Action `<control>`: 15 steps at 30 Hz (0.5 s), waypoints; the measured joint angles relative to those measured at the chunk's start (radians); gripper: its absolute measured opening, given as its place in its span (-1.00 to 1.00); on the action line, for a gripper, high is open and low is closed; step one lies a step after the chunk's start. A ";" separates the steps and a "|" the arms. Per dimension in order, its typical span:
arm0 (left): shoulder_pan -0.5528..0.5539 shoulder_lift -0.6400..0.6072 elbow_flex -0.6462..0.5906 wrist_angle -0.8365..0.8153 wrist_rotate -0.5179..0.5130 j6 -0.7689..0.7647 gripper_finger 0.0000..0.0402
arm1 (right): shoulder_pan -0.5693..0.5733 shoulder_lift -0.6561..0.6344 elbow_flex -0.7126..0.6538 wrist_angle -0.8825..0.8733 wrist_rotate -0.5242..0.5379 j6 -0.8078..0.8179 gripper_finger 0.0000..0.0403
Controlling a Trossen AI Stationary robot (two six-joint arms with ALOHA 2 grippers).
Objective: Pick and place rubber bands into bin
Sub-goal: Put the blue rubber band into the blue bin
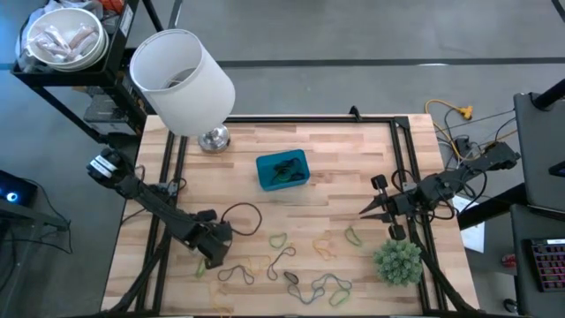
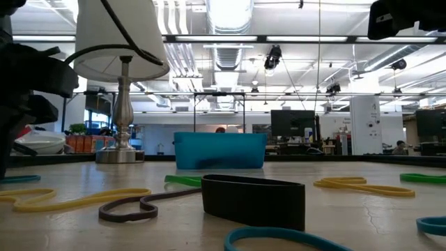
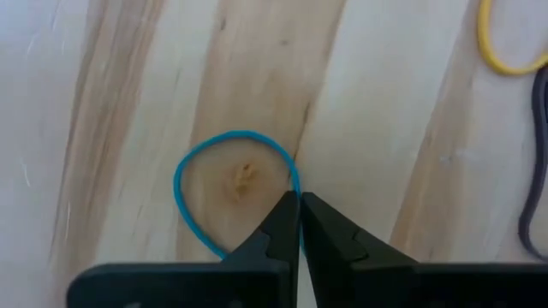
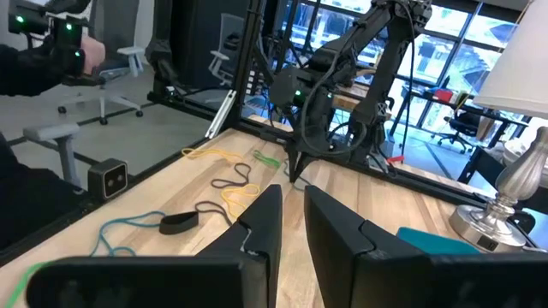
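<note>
From above, we see the small blue plastic bin [image 1: 282, 170] mid-bench with a few dark rubber bands inside, while many thin rubber bands [image 1: 300, 265] lie scattered on the wooden bench [image 1: 335, 150] in front of it, so most of the job remains. Our left gripper [image 1: 212, 256] is down among them; the right gripper [image 1: 366, 210] waits near the bushy green plant ball [image 1: 397, 261].

At bench level, loose bands lie before the bin.

The left wrist view shows our fingers pinched together on a blue rubber loop [image 3: 184, 184].

The right wrist view shows our fingers slightly apart, holding nothing.
</note>
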 joint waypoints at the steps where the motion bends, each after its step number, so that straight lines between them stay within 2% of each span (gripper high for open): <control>1: -0.001 -0.004 0.014 -0.010 -0.011 0.020 -1.00 | 0.000 0.000 0.000 0.000 0.000 0.000 -0.76; 4: -0.003 -0.005 0.054 -0.029 -0.030 0.075 -1.00 | 0.000 0.000 0.000 0.000 0.000 0.006 -0.76; 15: -0.005 -0.003 0.141 -0.094 -0.209 0.194 -1.00 | 0.000 0.000 0.000 -0.001 0.000 0.010 -0.76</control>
